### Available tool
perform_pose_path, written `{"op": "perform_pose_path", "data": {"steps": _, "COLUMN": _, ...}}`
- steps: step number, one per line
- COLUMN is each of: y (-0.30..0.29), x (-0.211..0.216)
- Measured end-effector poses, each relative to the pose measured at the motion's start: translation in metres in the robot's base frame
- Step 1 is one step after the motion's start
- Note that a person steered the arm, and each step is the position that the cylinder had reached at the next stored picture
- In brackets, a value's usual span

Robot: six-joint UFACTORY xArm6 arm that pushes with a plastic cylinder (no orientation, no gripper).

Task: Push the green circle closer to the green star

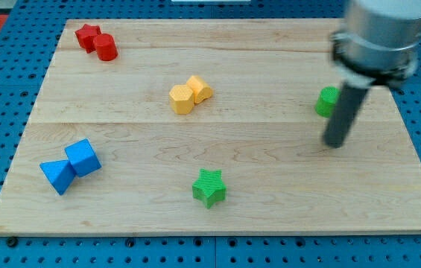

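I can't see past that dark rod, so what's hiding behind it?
Behind the straight dark rod sits the green circle block; only its left part shows, the rest is covered. My tip rests on the wooden board, just below the block in the view.

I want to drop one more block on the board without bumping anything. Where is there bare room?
Bare wood lies between the yellow blocks and the green star, and along the view's bottom right, past the star. It is crowded where my tip stands beside the green circle, around the red blocks, and around the blue blocks.
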State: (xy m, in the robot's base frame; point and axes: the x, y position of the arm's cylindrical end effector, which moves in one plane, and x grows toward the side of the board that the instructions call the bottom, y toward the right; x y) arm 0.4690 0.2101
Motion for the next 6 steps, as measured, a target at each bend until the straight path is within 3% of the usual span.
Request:
{"op": "perform_pose_path", "data": {"steps": 1, "y": 0.032, "x": -0.070}}
{"op": "perform_pose_path", "data": {"steps": 2, "y": -0.004, "x": -0.077}}
{"op": "perform_pose_path", "data": {"steps": 4, "y": -0.100, "x": 0.015}}
{"op": "perform_pose_path", "data": {"steps": 5, "y": -0.111, "x": 0.005}}
{"op": "perform_pose_path", "data": {"steps": 6, "y": -0.085, "x": -0.024}}
